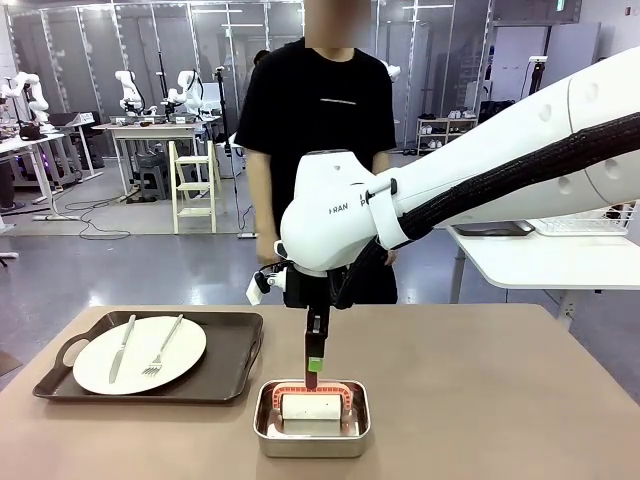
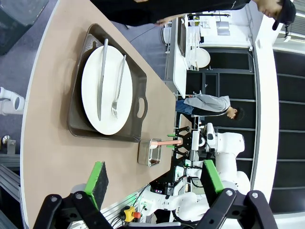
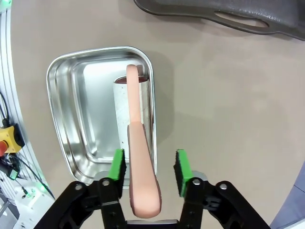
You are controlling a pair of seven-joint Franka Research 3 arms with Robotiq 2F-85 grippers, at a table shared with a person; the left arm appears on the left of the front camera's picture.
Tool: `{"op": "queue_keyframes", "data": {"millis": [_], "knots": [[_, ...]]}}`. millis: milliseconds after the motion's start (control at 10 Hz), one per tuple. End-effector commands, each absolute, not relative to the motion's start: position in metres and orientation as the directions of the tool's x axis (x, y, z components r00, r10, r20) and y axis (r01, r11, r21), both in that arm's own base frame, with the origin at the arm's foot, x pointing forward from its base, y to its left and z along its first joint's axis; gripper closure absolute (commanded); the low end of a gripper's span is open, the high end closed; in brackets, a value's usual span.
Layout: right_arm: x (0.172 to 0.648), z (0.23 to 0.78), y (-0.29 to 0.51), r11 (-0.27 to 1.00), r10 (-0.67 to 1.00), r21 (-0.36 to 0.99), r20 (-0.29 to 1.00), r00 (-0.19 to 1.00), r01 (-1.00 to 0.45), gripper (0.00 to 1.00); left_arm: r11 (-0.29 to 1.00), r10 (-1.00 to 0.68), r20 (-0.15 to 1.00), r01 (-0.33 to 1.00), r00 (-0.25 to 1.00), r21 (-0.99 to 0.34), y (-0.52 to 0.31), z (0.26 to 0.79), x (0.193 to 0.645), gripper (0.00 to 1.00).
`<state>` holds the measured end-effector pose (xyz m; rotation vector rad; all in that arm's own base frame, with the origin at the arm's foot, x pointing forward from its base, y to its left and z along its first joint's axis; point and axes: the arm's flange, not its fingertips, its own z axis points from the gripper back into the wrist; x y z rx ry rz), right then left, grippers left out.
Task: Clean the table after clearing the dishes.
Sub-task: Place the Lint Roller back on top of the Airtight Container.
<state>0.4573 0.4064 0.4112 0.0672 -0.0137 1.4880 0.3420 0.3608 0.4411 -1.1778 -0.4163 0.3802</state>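
The right pincer (image 3: 149, 167) hangs open over the steel pan (image 3: 71, 119), its pads either side of the roller's pink handle (image 3: 138, 143). The left pincer (image 2: 155, 177) gapes empty. On the table (image 1: 480, 400) left of the pan, a dark tray (image 1: 235, 360) holds the plate (image 1: 140, 355), knife (image 1: 122, 348) and fork (image 1: 163, 345); beyond the pan stands a person (image 1: 318, 110).

right wrist view: tray (image 3: 190, 10) was cut by top edge; pink handle (image 3: 139, 162) hid part of white roll (image 3: 120, 109) | front view: table (image 1: 480, 400) was cut at bottom edge | left wrist view: pan (image 2: 149, 152) content was too small to tell
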Motion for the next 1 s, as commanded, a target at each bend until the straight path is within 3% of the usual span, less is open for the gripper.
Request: {"op": "queue_keyframes", "data": {"millis": [0,900], "knots": [[0.4562,0.4100,0.4088,0.084,0.995,0.013,0.043,0.084,-0.996,0.00,0.332,0.501,0.123,-0.060,0.857,-0.941,0.3621,0.4418,0.3406,0.00],[0.4595,0.4090,0.4099,0.114,0.992,-0.077,0.071,0.108,-0.991,0.00,0.332,0.501,0.123,-0.060,0.857,-0.941,0.3621,0.4418,0.3406,0.00]]}}
